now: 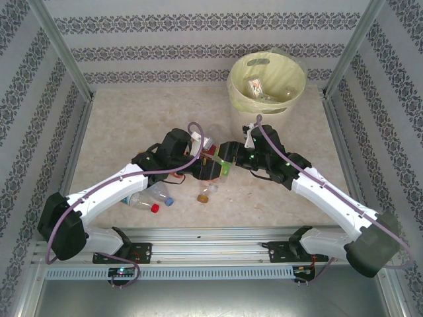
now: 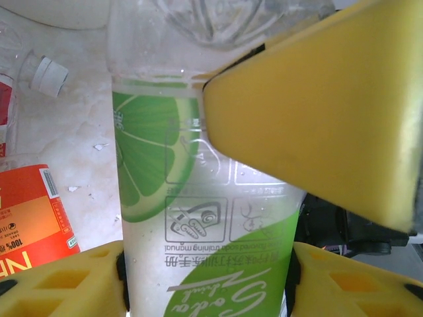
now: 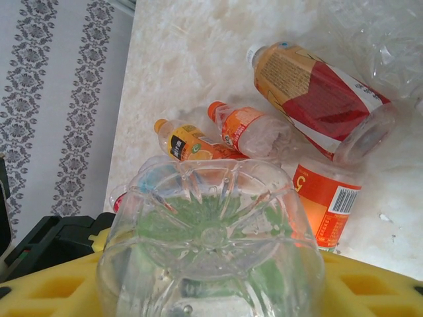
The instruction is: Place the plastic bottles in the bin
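Note:
A clear bottle with a green lime label (image 1: 223,166) hangs between both arms above the middle of the table. My left gripper (image 2: 208,284) is opening around its labelled body (image 2: 192,198), pads at both sides. My right gripper (image 3: 211,290) holds the same bottle near its ribbed base (image 3: 211,238); one of its yellow fingers (image 2: 317,112) lies across the bottle in the left wrist view. The cream bin (image 1: 232,82) with its pale yellow liner stands at the back, just right of centre, with some items inside. More bottles lie on the table: a clear pair (image 1: 149,198) and a brown one (image 1: 207,191).
Under the grippers lie a red-and-tan labelled bottle (image 3: 317,99), two small orange ones (image 3: 251,129) and an orange-labelled one with a barcode (image 3: 327,205). Patterned walls and metal posts close in the table on three sides. A rail runs along the near edge (image 1: 211,254).

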### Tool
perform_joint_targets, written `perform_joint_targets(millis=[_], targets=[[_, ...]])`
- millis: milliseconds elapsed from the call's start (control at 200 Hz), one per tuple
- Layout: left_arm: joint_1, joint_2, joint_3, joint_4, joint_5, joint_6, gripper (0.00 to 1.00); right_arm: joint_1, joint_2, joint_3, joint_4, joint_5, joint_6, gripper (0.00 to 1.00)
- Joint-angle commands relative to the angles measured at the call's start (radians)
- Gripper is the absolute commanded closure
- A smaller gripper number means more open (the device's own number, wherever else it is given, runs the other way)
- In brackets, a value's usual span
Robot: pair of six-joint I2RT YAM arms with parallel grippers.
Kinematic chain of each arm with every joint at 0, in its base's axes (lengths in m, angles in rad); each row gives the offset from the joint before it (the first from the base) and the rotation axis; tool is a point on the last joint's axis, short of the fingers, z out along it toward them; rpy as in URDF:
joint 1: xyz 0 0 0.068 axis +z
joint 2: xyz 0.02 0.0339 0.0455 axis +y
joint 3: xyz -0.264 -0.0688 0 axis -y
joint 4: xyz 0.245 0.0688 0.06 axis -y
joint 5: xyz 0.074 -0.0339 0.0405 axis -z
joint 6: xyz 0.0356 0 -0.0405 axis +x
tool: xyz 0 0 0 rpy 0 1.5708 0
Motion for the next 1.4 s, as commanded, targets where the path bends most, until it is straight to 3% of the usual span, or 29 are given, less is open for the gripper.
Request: perform_joint_targets(millis=[0,325,709,1144,1394], targets=[[-0.015,-0.034,-0.015,0.066,0.012,-0.017,0.34,0.013,-0.018,0.026,-0.002,0.019,-0.022,0.43],[-0.013,-0.102,-0.029,0.148,-0.009,-0.129,0.00,-0.016,-0.109,0.102,-0.165,0.108,-0.136,0.46],[-0.010,-0.219,-0.113,0.115,-0.134,-0.118,0.00,-0.240,-0.149,0.405,-0.390,0.179,-0.350,0.46],[-0.010,-0.292,-0.208,0.085,-0.154,-0.139,0.00,-0.373,0.157,0.872,-0.436,0.288,-0.530,0.45],[-0.009,-0.294,-0.218,0.080,-0.169,-0.153,0.00,-0.439,0.372,1.085,-0.441,0.360,-0.551,0.46]])
